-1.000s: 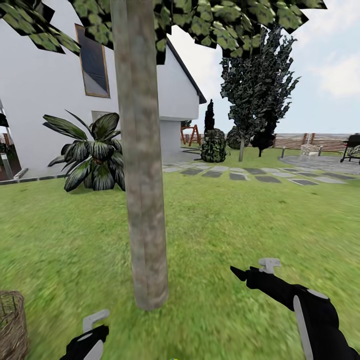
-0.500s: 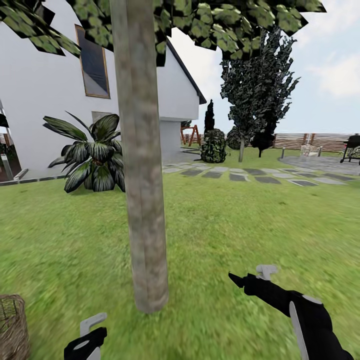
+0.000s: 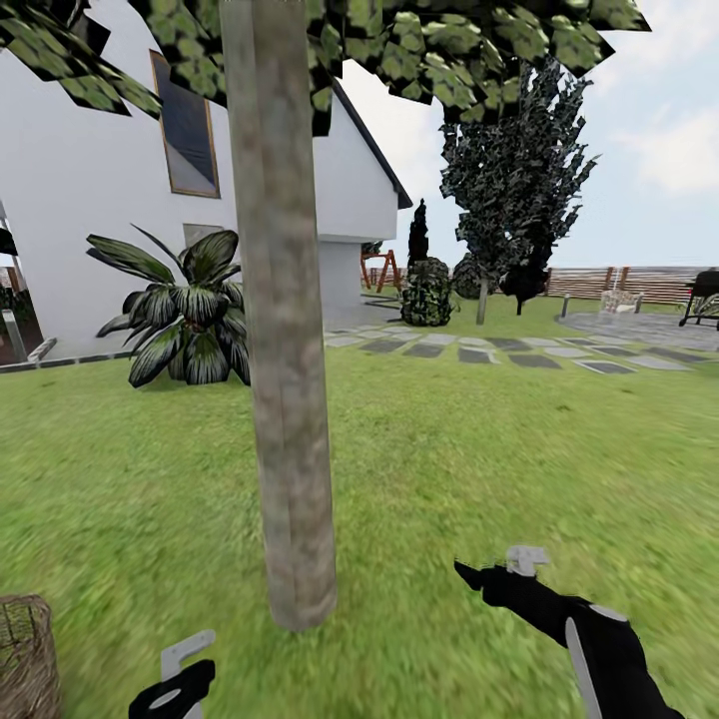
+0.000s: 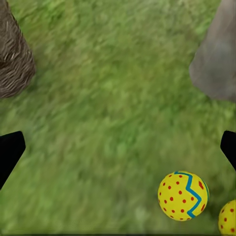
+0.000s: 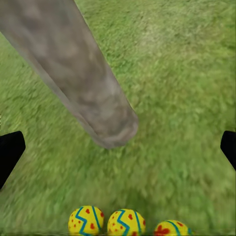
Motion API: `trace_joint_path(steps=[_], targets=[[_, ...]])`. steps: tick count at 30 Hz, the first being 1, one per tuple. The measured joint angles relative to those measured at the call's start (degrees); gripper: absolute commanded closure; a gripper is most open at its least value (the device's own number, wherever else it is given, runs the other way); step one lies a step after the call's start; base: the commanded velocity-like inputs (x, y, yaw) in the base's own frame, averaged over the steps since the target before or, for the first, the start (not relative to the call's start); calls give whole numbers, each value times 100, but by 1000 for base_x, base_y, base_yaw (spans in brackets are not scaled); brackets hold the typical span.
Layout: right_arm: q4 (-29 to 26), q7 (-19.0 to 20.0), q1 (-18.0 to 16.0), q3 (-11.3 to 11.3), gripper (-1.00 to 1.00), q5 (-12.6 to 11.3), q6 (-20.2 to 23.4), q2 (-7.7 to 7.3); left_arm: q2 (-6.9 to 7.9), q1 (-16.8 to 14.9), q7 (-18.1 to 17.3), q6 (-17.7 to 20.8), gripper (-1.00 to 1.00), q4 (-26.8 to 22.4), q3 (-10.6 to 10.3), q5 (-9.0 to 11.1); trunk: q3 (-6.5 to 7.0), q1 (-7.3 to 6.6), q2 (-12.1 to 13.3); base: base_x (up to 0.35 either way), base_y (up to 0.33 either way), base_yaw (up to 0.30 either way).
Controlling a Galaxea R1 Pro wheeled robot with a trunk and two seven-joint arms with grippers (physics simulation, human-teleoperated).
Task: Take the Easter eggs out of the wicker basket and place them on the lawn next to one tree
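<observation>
Three glossy yellow eggs (image 5: 127, 222) lie on mottled lawn (image 3: 479, 449) near the rough grey-brown trunk (image 3: 285, 399). Woven wicker basket (image 3: 25, 654) stands left. Both grippers, left (image 4: 118, 147) and right (image 5: 118, 147), are spread wide, holding nothing.

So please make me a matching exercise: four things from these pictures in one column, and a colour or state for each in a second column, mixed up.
Things:
1. Easter eggs
2. wicker basket
3. tree trunk
4. left gripper

Descriptions:
A. brown and woven, standing on the grass
B. open, with nothing between the fingers
C. yellow with blue-green zigzags and red marks, lying on the lawn
D. grey-brown, mottled and upright

Pairs: 1-C, 2-A, 3-D, 4-B
</observation>
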Motion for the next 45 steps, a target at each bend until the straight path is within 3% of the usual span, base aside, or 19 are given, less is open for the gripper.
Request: trace_joint_path(steps=[5, 12, 27, 30, 36, 40, 45], targets=[[581, -36, 28, -36, -100, 14, -387, -41, -20, 0, -96, 4, -100, 44, 0, 0, 90, -110, 201, 0, 0, 0], [787, -487, 231, -35, -100, 32, -616, -19, -22, 20, -286, 3, -100, 58, 1, 5, 216, -264, 481, 0, 0, 0], [1979, -680, 290, -37, -100, 30, -1540, -38, -28, 513, -500, -177, -100, 297, -50, -5, 485, -593, 1083, 0, 0, 0], [2229, -685, 290, -37, -100, 32, -1747, -48, -74, 537, -506, -344, -100, 544, -130, 0, 539, -659, 1204, 0, 0, 0], [2758, -693, 289, -46, -100, 41, -2152, -79, -313, 570, -509, -699, -100, 817, -198, 7, 647, -791, 1444, 0, 0, 0], [2986, -719, 290, -60, -100, 43, -2282, -127, -340, 632, -529, -755, -100, 844, -204, 5, 719, -879, 1605, 0, 0, 0], [3408, -1037, 292, -71, -100, 42, -2548, -215, -355, 715, -738, -790, -100, 857, -207, 18, 808, -989, 1805, 0, 0, 0]])
